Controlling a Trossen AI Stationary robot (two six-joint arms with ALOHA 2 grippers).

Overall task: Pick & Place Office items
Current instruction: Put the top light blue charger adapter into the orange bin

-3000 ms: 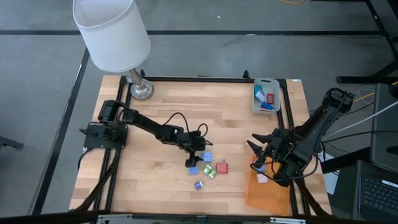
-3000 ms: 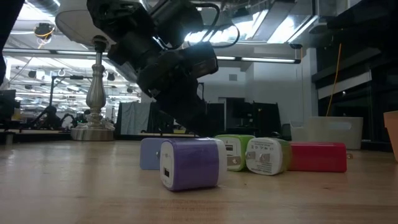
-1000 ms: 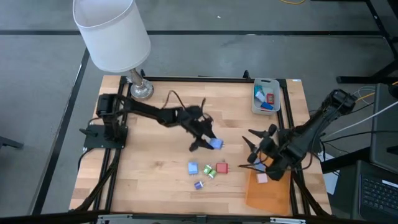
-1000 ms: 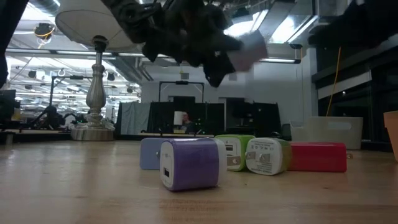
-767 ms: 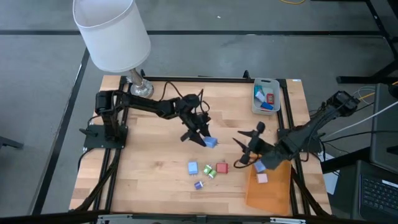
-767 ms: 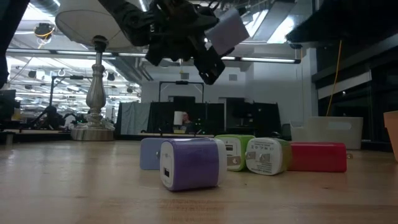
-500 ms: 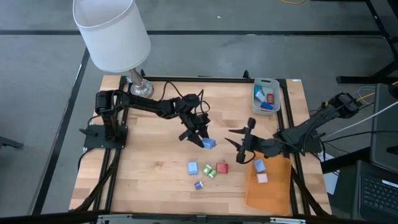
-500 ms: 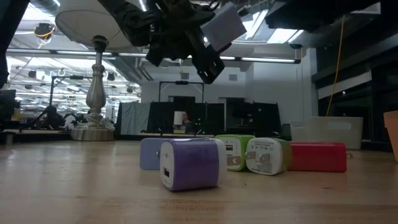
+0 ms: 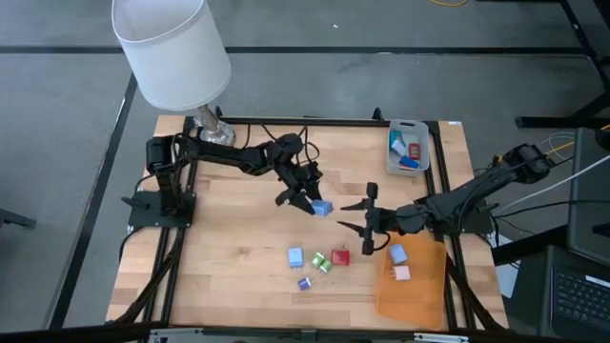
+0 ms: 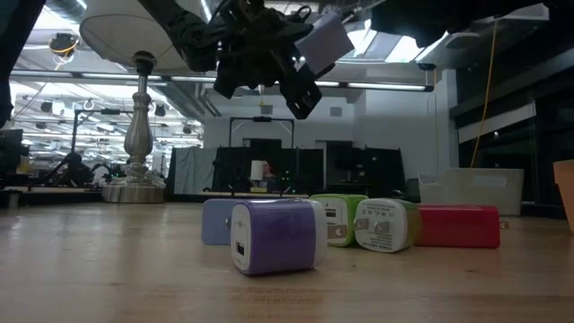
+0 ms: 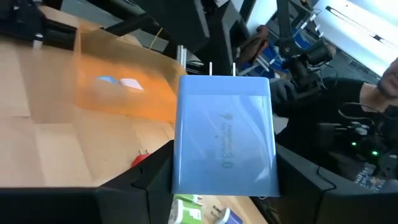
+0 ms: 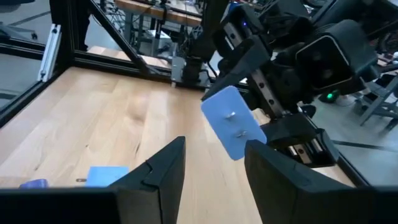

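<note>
My left gripper [image 9: 313, 202] hangs over the middle of the table, shut on a blue blocky item [image 9: 323, 207] whose two metal prongs [image 11: 222, 67] point away from the wrist. My right gripper [image 9: 351, 217] is just right of it, open and empty, its fingers facing the blue item [image 12: 233, 130]. Several office items lie on the table nearer the front edge: light blue [image 9: 295, 257], green [image 9: 322, 262], red [image 9: 340, 257] and purple [image 9: 304, 283]. A light blue one [image 9: 397, 253] and a pink one [image 9: 402, 273] lie on the orange sheet [image 9: 412, 295]. My left gripper pinches the blue item by two opposite sides [image 11: 181, 168] between its two fingers, at the end away from the prongs. The fingers come from the table's far left, slanting down. The item is lifted clear of the table [image 10: 325, 40], prongs toward my right gripper.
A grey tray [image 9: 408, 145] holding blue and red pieces stands at the far right. A lamp with a white shade [image 9: 172, 52] and a metal base [image 9: 216, 136] occupies the far left corner. Bare wood lies between the lamp and the loose pieces.
My right gripper has travelled from above the orange sheet toward the table's left, ending close to the held blue item. My left gripper has closed on the item and lifted it well clear of the table.
</note>
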